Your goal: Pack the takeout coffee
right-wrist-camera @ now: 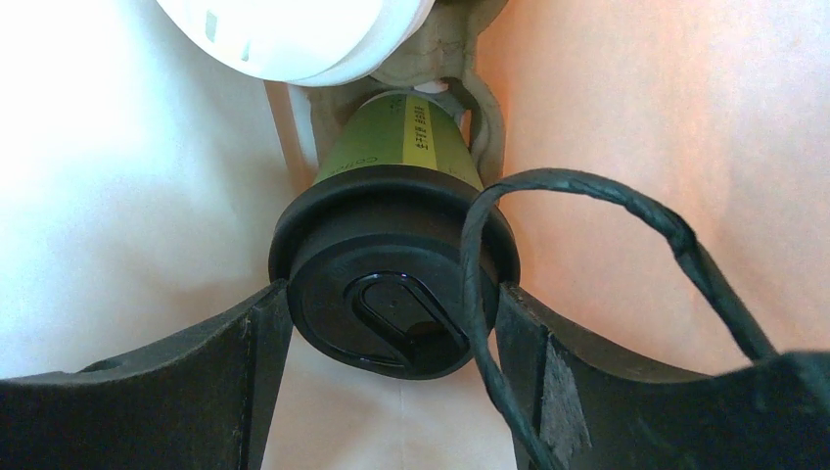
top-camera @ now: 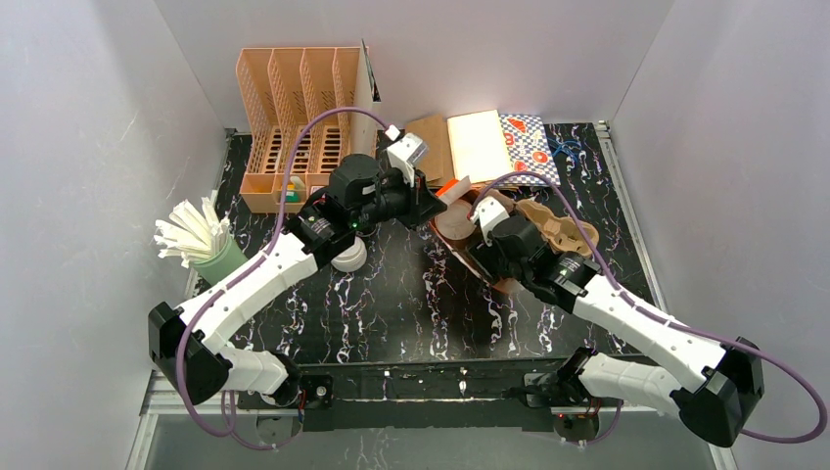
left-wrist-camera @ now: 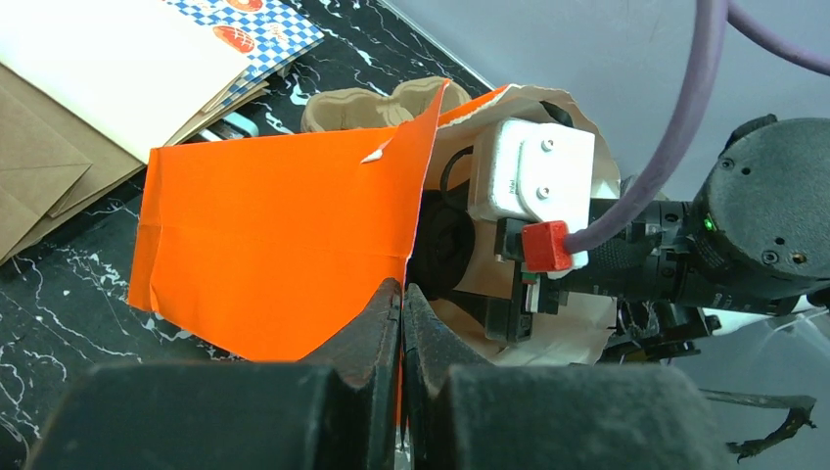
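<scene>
right wrist view: the right gripper (right-wrist-camera: 391,294) clasps the black-lidded green cup (right-wrist-camera: 396,157) by its lid rim, one finger at nine o'clock and one at three, inside the orange paper bag (left-wrist-camera: 284,245). a white lid (right-wrist-camera: 294,29) sits at eleven o'clock of the cup. the bag's black cord handle (right-wrist-camera: 597,196) loops across the black lid. the left gripper (left-wrist-camera: 402,294), pressed together, pinches the bag's edge.
</scene>
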Controlling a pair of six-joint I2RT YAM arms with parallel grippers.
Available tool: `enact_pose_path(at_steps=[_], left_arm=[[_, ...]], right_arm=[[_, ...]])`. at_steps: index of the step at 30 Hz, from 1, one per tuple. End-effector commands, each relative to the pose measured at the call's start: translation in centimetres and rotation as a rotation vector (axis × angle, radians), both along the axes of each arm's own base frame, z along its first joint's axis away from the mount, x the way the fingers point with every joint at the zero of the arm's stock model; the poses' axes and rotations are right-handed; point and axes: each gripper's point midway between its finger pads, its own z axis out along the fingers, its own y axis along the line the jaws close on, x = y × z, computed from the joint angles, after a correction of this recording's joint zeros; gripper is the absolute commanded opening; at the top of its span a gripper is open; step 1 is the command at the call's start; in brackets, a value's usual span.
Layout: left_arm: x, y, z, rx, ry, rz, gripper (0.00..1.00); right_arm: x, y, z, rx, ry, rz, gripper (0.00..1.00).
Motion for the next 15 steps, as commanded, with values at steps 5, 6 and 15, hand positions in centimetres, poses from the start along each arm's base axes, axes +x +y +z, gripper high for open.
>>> enact_pose_path(at_steps=[5,6,15], left_arm=[[0.5,1.3,1.8,-0.102,0.108,0.030,0.00],[0.7,1.4,1.7,-0.108,0.131,0.035,0.00],[1.4,1.9,0.3,-0.130,0.346,0.071,0.00]], right_arm=[[0.4,1.4,3.0,0.042,0.029,0.004,0.01],[0.3,1.6,3.1,0.049,0.042,0.011,0.01],[-2.8,2.8,2.8,0.030,0.272,0.081,0.01]])
